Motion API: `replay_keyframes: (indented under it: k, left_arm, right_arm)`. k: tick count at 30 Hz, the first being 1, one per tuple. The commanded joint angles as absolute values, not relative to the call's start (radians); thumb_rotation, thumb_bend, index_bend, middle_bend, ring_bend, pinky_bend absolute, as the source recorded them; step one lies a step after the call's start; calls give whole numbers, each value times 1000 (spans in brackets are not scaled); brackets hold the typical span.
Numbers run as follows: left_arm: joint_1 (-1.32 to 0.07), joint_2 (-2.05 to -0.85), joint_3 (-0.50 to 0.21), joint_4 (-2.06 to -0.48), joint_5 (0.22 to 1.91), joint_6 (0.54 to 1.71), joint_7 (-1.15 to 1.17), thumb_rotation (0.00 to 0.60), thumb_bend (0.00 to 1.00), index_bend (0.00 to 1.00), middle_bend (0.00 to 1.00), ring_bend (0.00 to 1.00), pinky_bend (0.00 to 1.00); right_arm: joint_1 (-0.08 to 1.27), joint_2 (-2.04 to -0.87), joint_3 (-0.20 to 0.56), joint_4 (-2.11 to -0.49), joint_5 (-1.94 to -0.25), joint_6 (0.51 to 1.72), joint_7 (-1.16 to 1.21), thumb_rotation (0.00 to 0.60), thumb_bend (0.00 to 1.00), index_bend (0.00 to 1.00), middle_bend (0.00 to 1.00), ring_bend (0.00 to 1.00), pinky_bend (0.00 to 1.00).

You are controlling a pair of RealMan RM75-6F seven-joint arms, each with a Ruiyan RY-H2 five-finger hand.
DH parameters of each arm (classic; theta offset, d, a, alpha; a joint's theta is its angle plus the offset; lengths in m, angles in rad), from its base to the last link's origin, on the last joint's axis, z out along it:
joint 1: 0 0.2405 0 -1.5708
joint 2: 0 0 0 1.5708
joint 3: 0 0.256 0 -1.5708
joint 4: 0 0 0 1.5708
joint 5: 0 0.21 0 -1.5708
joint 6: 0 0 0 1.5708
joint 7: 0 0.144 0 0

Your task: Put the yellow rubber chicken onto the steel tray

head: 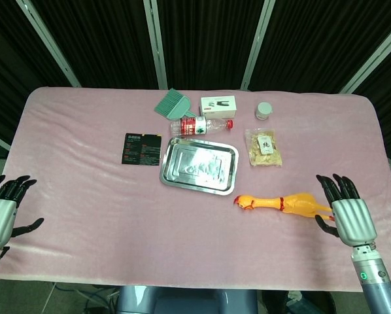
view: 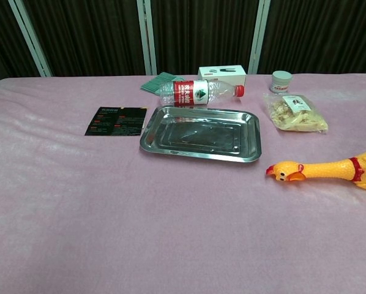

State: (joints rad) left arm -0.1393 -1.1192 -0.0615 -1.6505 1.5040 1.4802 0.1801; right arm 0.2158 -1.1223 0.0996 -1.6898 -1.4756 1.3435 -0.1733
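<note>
Pink-clothed table (head: 84, 190), steel tray (head: 199, 166) centre; yellow rubber chicken (head: 284, 203) lengthwise left-right just beside the tray, tail nearest right hand (head: 349, 216), fingers spread, empty; left hand (head: 0, 212) likewise, far off.

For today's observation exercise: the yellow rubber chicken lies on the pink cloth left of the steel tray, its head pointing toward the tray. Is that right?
Not quite. The head view shows the yellow rubber chicken lying right of the steel tray, not left; it lies on the pink cloth, head toward the tray.
</note>
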Motion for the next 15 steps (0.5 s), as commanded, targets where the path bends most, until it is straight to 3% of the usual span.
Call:
replay_keyframes:
  k: [1, 7, 15]
  left_arm:
    - [-138, -1115, -61, -1655, 1500, 1480, 184, 600, 50, 198, 164, 172, 98]
    - [-134, -1108, -60, -1664, 1494, 1481, 193, 600, 50, 198, 164, 172, 98]
    - [-137, -1104, -59, -1676, 1496, 1476, 208, 600, 50, 199, 162, 172, 98]
  right_arm:
    - [283, -1132, 120, -1661, -1430, 1233, -167, 600, 302, 9, 159, 72, 89]
    - [358, -1163, 117, -1600, -1368, 1073, -139, 600, 302, 9, 159, 72, 89]
    - [411, -1204, 105, -1492, -1306, 947, -116, 600, 302, 10, 159, 72, 89]
